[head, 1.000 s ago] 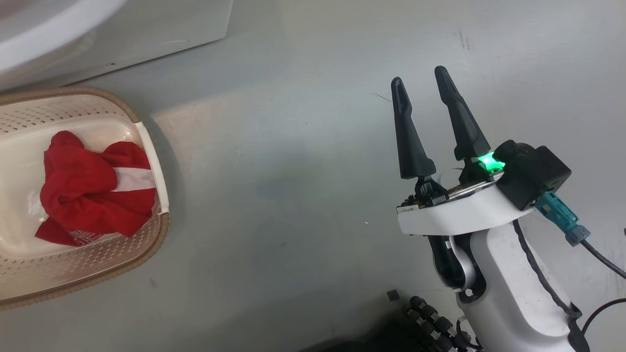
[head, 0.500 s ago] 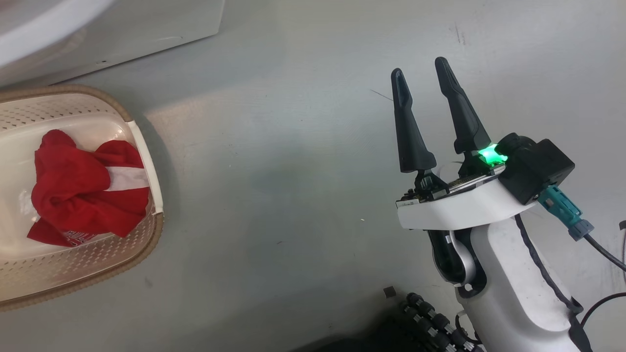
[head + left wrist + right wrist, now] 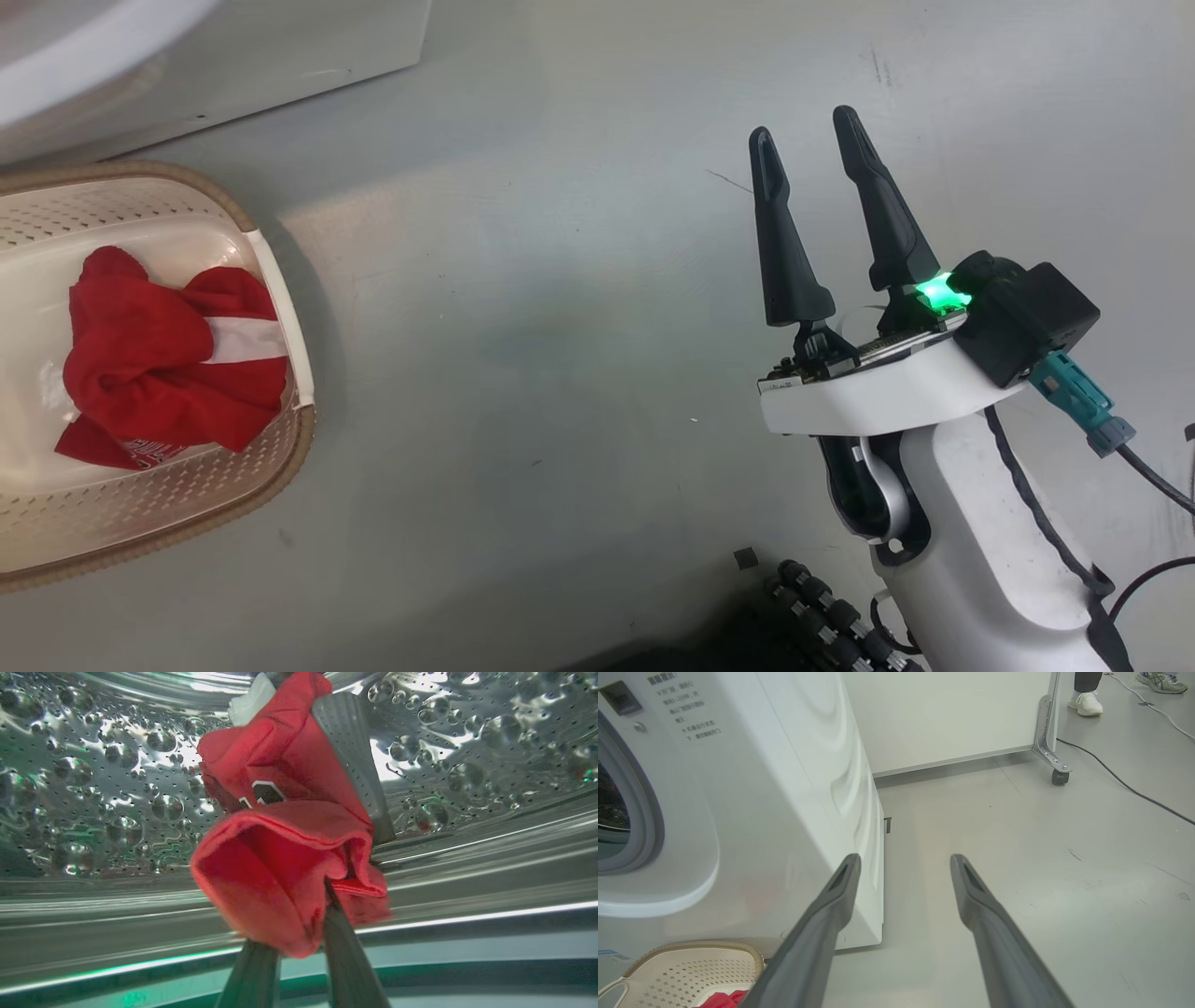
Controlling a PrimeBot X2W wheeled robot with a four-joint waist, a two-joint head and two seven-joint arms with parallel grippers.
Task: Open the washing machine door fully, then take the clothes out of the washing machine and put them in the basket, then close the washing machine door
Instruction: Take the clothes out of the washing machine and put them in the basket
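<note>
Red cloth (image 3: 280, 882) is pinched between the left gripper's (image 3: 294, 926) jaws inside the drum (image 3: 93, 788). The right gripper's (image 3: 803, 126) jaws are spread above the floor (image 3: 523, 327). A red garment (image 3: 168, 355) is contained in the basket (image 3: 289, 439), set near the washer (image 3: 784, 788).

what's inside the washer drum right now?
A red garment with white lettering, pinched between the fingers of the left gripper, against a grey drum paddle. The fabric covers the fingertips and part of the perforated drum wall.
</note>
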